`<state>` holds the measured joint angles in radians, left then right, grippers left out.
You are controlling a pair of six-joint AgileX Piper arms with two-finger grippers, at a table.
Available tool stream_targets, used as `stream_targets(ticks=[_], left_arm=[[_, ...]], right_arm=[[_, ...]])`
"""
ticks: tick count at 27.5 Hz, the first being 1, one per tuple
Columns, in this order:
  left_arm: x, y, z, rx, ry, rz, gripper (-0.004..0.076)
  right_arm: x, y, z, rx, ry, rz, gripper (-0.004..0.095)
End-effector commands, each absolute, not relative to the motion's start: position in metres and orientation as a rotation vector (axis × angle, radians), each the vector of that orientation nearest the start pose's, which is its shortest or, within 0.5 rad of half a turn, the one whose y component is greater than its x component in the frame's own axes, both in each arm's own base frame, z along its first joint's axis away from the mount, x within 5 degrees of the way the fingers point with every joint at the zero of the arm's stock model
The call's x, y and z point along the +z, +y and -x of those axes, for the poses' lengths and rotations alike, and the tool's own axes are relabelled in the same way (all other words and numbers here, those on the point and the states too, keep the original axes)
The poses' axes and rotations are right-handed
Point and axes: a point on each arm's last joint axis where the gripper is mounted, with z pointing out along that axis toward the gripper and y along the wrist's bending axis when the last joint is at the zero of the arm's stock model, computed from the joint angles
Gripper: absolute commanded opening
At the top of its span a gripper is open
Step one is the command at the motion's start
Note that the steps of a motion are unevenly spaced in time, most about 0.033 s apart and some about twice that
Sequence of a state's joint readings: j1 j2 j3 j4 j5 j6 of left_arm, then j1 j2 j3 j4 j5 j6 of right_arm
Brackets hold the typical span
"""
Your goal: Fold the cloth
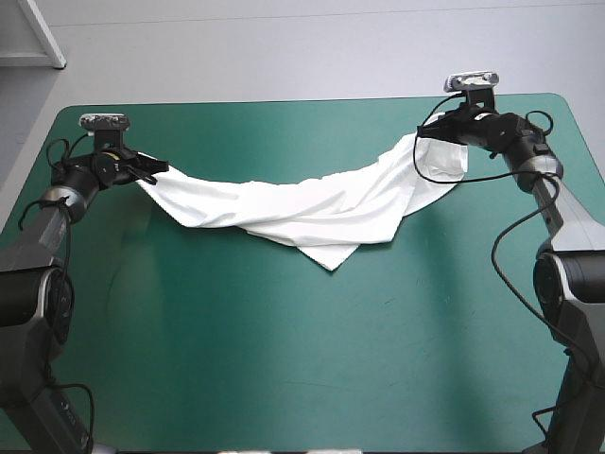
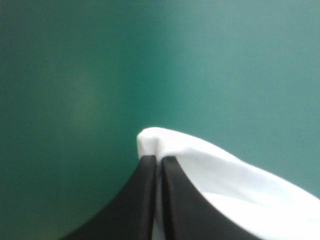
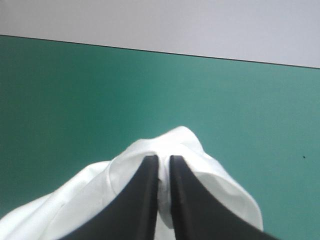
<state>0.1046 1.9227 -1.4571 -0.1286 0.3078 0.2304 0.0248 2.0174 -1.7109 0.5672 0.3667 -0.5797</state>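
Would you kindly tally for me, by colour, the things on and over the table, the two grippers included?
White: 1, the T-shirt, held at both ends, its middle sagging to the table.
Black: 2, the left gripper and the right gripper, each shut on the T-shirt.
Teal-green: 1, the table cover.
Total: 4.

Teal-green table (image 1: 284, 378): white T-shirt (image 1: 312, 213) sags across far half (ends raised), middle resting on it.

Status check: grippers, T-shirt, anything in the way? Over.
Both shut on the T-shirt: left gripper, right gripper. T-shirt strung between them, middle sagging onto the teal-green cover. Nothing in the way.
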Motion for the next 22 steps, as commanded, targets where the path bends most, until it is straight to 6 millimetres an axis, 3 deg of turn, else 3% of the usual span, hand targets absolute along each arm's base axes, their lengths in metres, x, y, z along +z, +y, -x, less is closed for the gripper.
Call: stream_targets(ticks=[1,2,4,6,9,11,14,15,16,22], left_arm=[[0.261,0.045,-0.454,0.09,2.089,0.009,0.0053],[0.256,0.046,-0.457,0.093,2.084,0.011,0.0103],[0.253,0.046,-0.459,0.095,2.079,0.012,0.0202],[0.254,0.046,-0.459,0.096,2.074,0.012,0.0371],[0.271,0.045,-0.453,0.099,2.103,-0.022,0.0614],[0.29,0.043,-0.446,0.11,2.141,-0.086,0.0669],[0.325,0.039,-0.426,0.094,2.196,-0.13,0.0669],[0.348,0.035,-0.409,0.076,2.228,-0.145,0.0662],[0.359,0.033,-0.399,0.06,2.247,-0.15,0.0659],[0.402,0.021,-0.332,-0.071,2.42,-0.097,0.0644]], right_arm=[[0.317,0.035,-0.486,0.154,1.937,0.188,0.0286],[0.315,0.036,-0.488,0.161,1.939,0.184,0.0479],[0.313,0.038,-0.488,0.178,1.952,0.176,0.0758],[0.317,0.039,-0.484,0.198,1.965,0.183,0.0908],[0.335,0.043,-0.469,0.25,1.995,0.212,0.0873],[0.354,0.046,-0.453,0.286,2.012,0.256,0.0801],[0.383,0.05,-0.426,0.36,2.041,0.269,0.0705],[0.4,0.05,-0.408,0.376,2.061,0.287,0.0679],[0.407,0.05,-0.398,0.384,2.078,0.289,0.0675],[0.42,0.045,-0.356,0.349,2.3,0.3,0.0675]])
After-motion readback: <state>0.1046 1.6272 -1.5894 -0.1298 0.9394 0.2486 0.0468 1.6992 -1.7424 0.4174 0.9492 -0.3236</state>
